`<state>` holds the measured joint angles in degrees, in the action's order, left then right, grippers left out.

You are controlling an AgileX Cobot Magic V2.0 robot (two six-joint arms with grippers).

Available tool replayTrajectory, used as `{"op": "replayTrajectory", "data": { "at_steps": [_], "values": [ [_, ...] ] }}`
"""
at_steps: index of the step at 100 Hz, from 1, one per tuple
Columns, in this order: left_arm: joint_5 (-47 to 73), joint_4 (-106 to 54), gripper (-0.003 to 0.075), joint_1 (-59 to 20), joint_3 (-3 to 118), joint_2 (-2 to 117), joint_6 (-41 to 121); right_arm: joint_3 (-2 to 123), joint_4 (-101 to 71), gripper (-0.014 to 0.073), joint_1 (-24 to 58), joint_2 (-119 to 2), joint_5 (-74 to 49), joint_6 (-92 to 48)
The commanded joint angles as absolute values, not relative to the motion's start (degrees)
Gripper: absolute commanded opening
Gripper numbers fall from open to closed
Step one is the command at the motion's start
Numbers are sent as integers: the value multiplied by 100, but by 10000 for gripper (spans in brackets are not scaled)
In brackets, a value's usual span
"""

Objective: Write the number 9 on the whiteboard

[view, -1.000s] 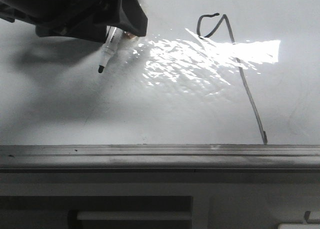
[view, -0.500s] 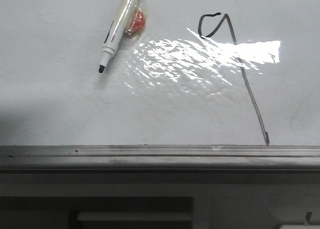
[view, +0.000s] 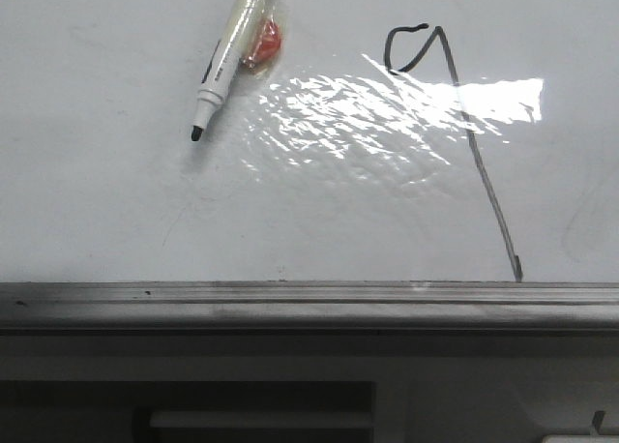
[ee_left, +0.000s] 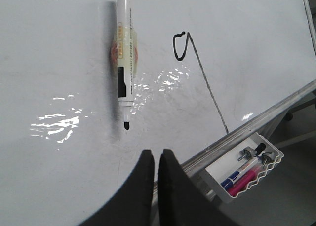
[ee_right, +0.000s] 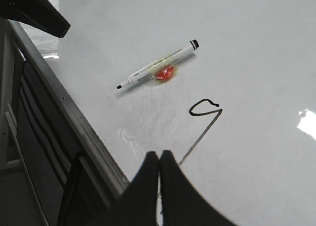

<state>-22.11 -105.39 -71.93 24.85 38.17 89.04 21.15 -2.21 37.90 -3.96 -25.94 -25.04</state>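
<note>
The number 9 [view: 472,143] is drawn in thin black line on the whiteboard [view: 97,201], with a small open loop and a long slanted tail down to the grey edge strip [view: 290,293]. It also shows in the left wrist view [ee_left: 207,83] and the right wrist view [ee_right: 203,134]. An uncapped black marker [view: 227,61] lies loose on the board left of the 9, with a red-orange blob [view: 263,44] beside it. My left gripper [ee_left: 157,154] is shut and empty, back from the marker tip. My right gripper [ee_right: 159,154] is shut and empty over the tail's lower end. Neither gripper shows in the front view.
A white tray [ee_left: 269,154] with blue and pink markers hangs below the board's edge strip. Bright rippled glare [view: 387,104] lies across the middle of the board. A dark part of the left arm [ee_right: 34,9] shows in the right wrist view.
Earlier the left gripper was over the marker in the front view. It has since pulled out of that view, leaving the marker lying on the board.
</note>
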Motion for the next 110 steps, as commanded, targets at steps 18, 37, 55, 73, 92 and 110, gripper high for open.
{"op": "replayTrajectory", "data": {
  "at_steps": [18, 37, 55, 73, 92, 110],
  "values": [
    [-2120, -10597, -20, -7235, 2627, 3805, 8912, 2250, -152, -61, 3745, -460, -2112, -2495],
    [-2481, -10287, -20, -7235, 2603, 3796, 8912, 2250, -152, -61, 3745, -460, -2119, -2495],
    [-2340, -8111, -20, -7088, 2136, 3518, 8491, 2250, -152, -61, 3745, -460, -2128, -2495],
    [-2072, -5660, -20, -5862, 1299, 2861, 6050, 2250, -152, -61, 3745, -460, -2128, -2495],
    [-852, -2018, -20, -3969, 549, 1819, 2267, 2250, -152, -61, 3745, -460, -2128, -2495],
    [73, -462, -20, -2469, 123, 586, 771, 2250, -152, -61, 3745, -460, -2128, -2495]
  ]
}}
